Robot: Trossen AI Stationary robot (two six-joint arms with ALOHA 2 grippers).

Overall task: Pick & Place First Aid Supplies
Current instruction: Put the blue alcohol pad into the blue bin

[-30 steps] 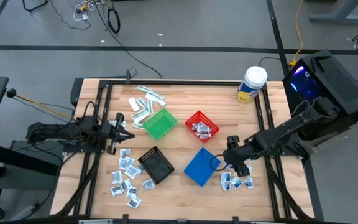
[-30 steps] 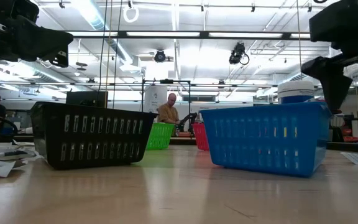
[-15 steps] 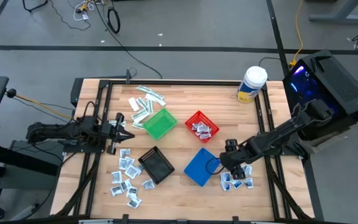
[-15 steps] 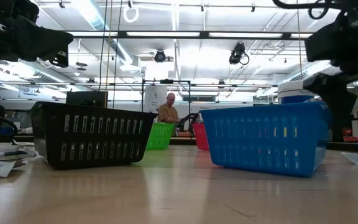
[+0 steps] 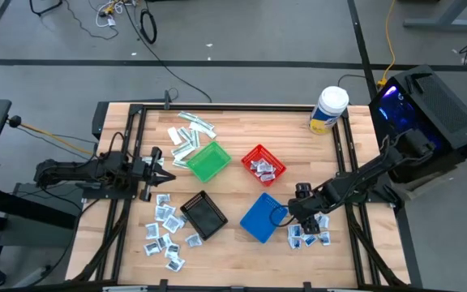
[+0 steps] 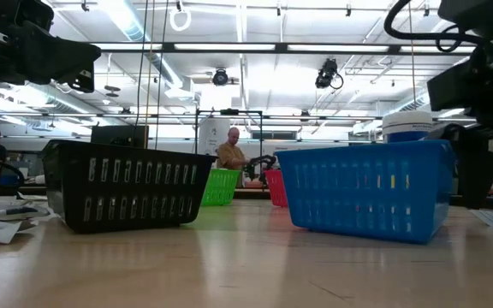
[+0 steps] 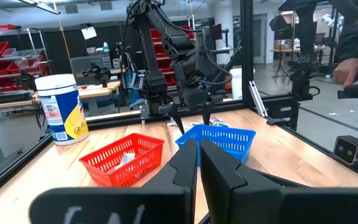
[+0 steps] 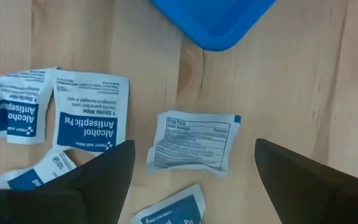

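1. The blue basket sits on the table; my right gripper hangs just right of it, over the sachets.
2. One sachet lies between my fingers.
3. My left gripper waits well left of that basket.

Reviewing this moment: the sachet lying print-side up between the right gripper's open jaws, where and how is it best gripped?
Probably from straight above, as the right gripper is already posed. The sachet lies flat on the table, clear of the blue basket and of the Alcohol Antiseptic Pad packet, so the open jaws can likely straddle its two short edges and pinch across its middle.
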